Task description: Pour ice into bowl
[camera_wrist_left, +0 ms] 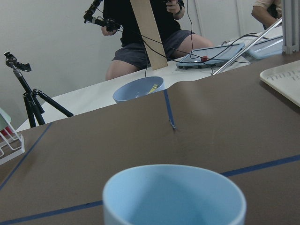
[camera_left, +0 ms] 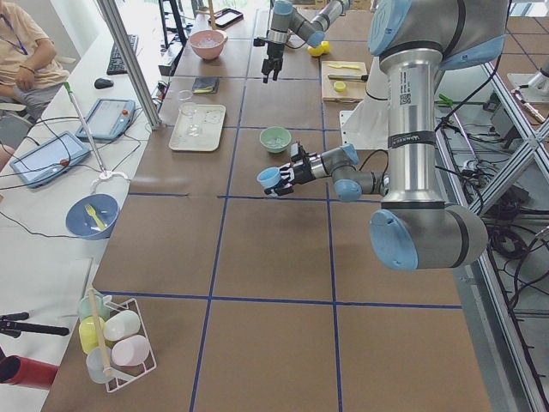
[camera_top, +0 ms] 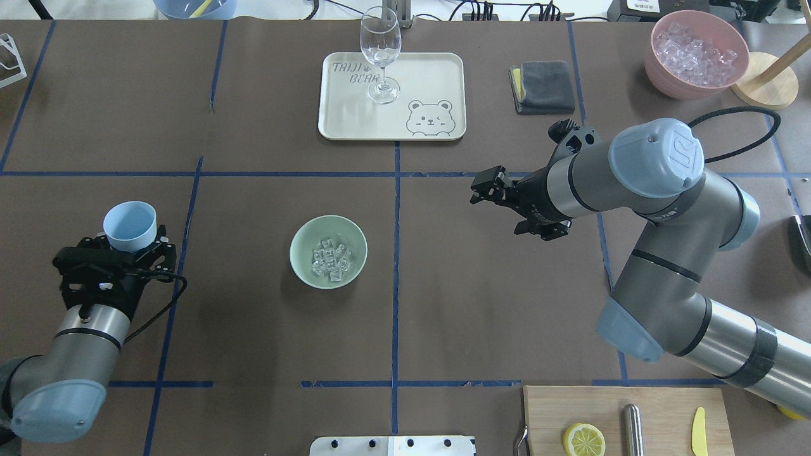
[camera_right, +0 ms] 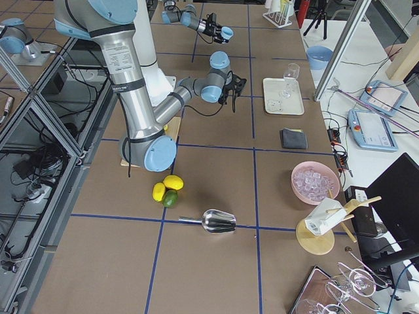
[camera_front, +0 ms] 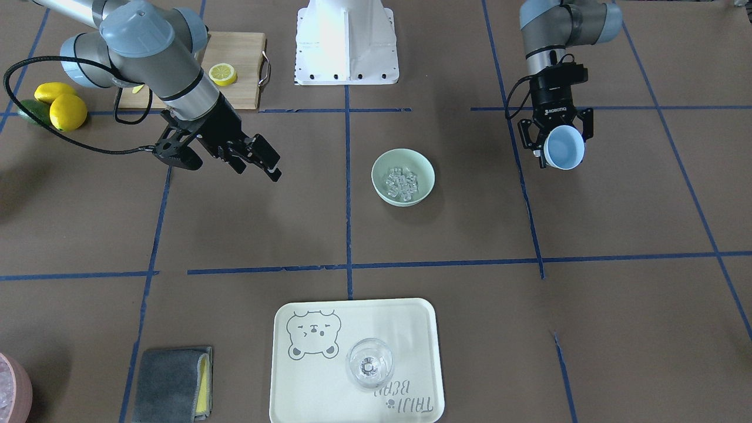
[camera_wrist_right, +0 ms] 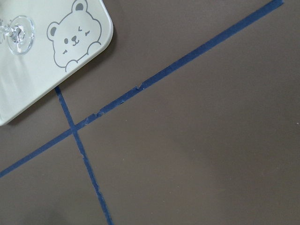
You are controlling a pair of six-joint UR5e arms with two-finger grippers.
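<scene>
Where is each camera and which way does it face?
Front-facing: across the brown table, facing the robot; left arm, right arm, white base.
Overhead: behind the robot, looking forward-down; both arms.
Exterior left: table's left end; left arm nearest.
Exterior right: opposite end; right arm nearest.
Left wrist: outward over its pale blue cup; no fingers.
Right wrist: down at table and tray corner; no fingers.
Shared: first two show clear ice cubes in round mint-green bowl.

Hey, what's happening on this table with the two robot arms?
The left gripper holds a small pale-blue cup off to one side of the round mint-green bowl. The clear ice cubes lie in the bowl and the cup looks empty, so the pour seems done. The right gripper hangs open and empty.
</scene>
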